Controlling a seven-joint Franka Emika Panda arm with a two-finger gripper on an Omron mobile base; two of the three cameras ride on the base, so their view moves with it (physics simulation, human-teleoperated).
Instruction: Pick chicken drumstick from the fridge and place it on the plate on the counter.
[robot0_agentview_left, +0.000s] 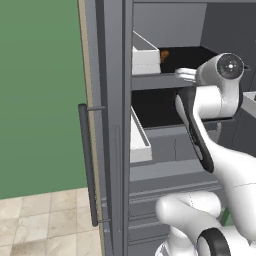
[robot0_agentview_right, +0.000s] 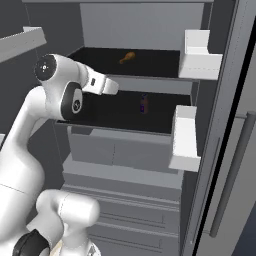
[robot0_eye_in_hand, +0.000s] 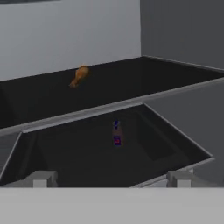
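The fridge stands open in front of me. The chicken drumstick, a small orange-brown lump, lies on the dark upper shelf near the back wall. My gripper is open with nothing between its fingers. It sits near the height of the upper shelf's front edge, below and in front of the drumstick and well apart from it. My hand reaches in from the left. The plate and the counter are out of view.
A tiny purple item stands on the lower shelf, straight ahead of the gripper. White door bins hang at the right, and closed drawers lie below. A dark bar handle runs down the door.
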